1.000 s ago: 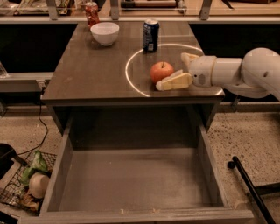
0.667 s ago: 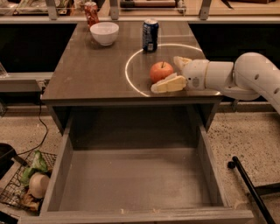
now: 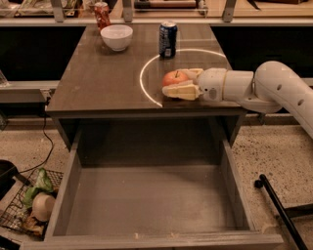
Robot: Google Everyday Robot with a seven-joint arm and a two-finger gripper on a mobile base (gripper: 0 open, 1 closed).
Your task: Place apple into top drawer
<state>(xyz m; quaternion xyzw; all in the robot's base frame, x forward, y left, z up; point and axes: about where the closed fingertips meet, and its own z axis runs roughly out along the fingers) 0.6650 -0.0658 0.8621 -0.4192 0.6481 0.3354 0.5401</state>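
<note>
The orange-red apple (image 3: 173,77) sits on the tabletop (image 3: 107,78) near its front edge, inside a white ring painted on it. My gripper (image 3: 177,82) reaches in from the right. Its cream fingers (image 3: 180,91) are closing in on the near and far sides of the apple, which still rests on the table. The top drawer (image 3: 146,200) is pulled wide open below the table front, and its flat bottom holds nothing.
A blue soda can (image 3: 167,39) stands behind the apple. A white bowl (image 3: 116,36) and a red can (image 3: 102,14) are at the back left. A wire basket of rubbish (image 3: 29,205) lies on the floor left of the drawer. A black bar (image 3: 279,210) lies on the right.
My gripper has slid left along the table until its fingers flank the apple, and the gap between them has narrowed. The apple has shifted slightly left.
</note>
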